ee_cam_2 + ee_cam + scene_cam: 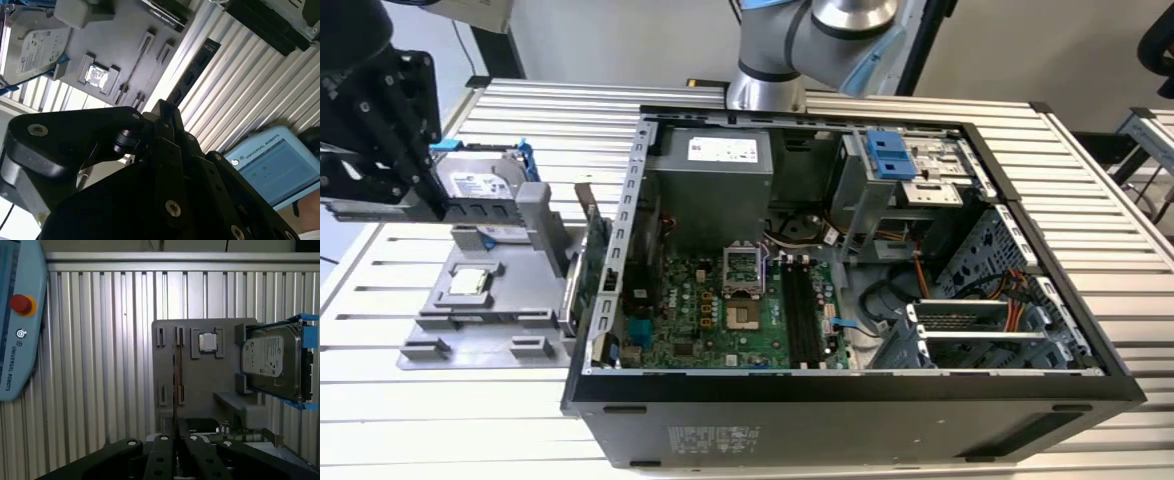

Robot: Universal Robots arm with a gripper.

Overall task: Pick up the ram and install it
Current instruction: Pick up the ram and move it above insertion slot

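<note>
Pincer (176, 439) clamps tight on the ram (192, 72) above the grey fixture (210, 382).

PC case (854, 395); tray (507, 315) at exterior view's left; ram (174, 375), HDD (272, 362) on tray.

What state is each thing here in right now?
claw: shut on the ram
ram: held in the claw
computer case: open, side off
memory slots: empty
hard drive: in its blue bracket
processor chip: lying in the grey tray
</note>
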